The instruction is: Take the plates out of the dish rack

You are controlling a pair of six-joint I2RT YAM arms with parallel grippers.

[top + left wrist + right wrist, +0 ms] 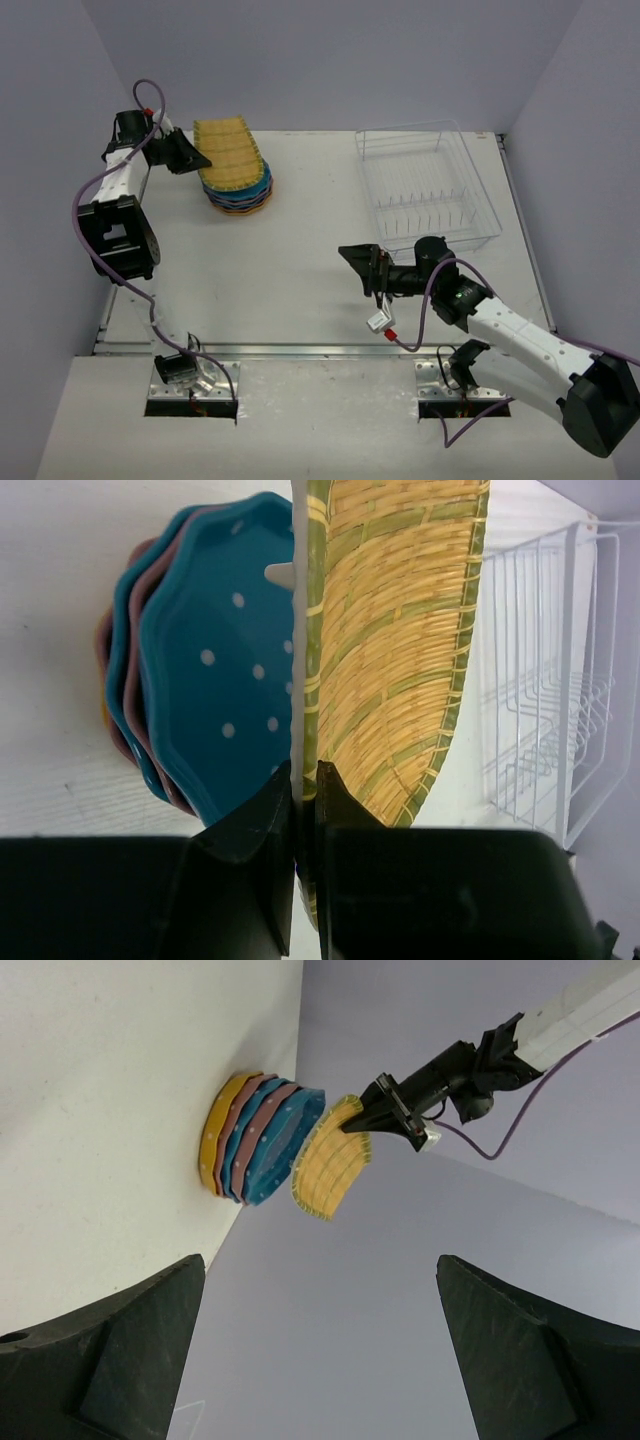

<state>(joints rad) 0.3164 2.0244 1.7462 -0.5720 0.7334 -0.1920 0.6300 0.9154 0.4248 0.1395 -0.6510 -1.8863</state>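
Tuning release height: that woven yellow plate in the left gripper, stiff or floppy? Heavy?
Probably stiff: the woven plate shows no sag, held by one edge in the left gripper. Likely light: thin woven strips. Might rock on the plate stack.

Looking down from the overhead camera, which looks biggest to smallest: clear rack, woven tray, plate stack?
1. dish rack, clearly largest.
2. woven tray and plate stack look alike; the tray is held higher, nearer the camera, so unranked.

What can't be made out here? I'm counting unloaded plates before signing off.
- Plate count: top view, the woven tray covers the plates; wrist views show only overlapping rims.
- Dish rack, near edge: top view, partly behind the right arm.
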